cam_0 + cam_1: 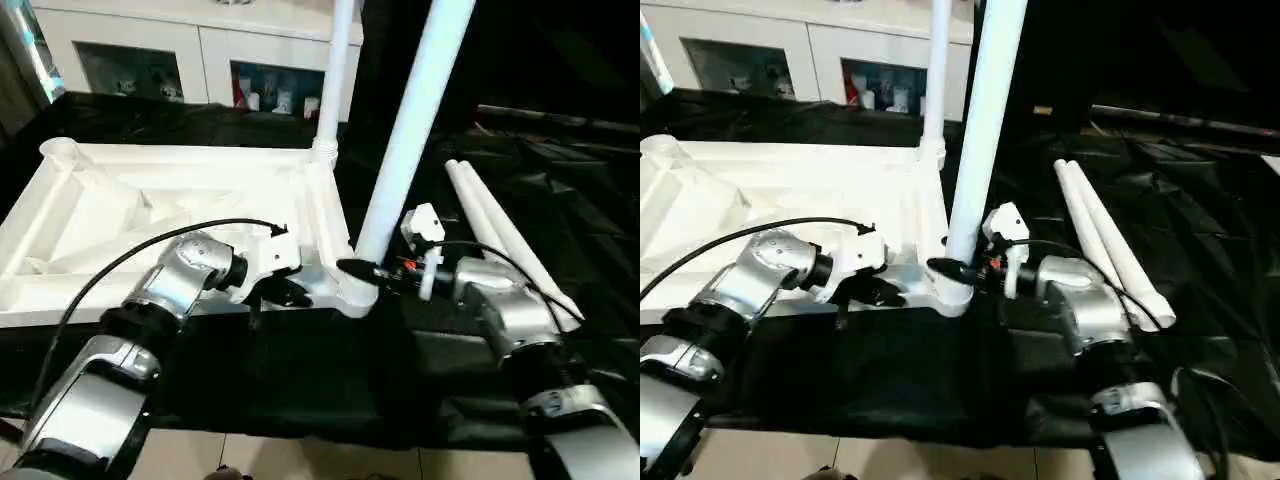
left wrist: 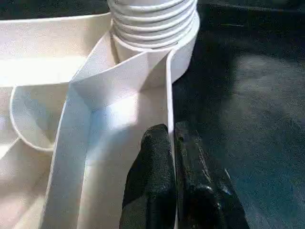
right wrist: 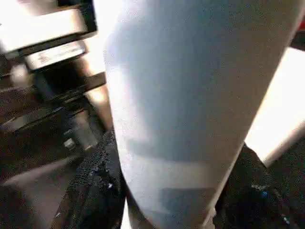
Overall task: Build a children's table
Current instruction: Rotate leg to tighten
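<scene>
L tool pinches tabletop rim, lower centre; R tool clasps upright leg at socket. No legible writing.

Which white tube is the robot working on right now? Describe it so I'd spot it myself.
Find the upturned white tabletop on the black-draped table. At its near right corner stands a leaning leg, gripped low down by the right tool. It is nearer and thicker-looking than the upright leg behind, and unlike the two loose legs it isn't lying flat.

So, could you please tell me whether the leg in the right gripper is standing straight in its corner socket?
Tilted, not straight. The leg leans to the right as it rises from the near corner socket, while the far leg stands nearly vertical. The right gripper grips its base.
</scene>
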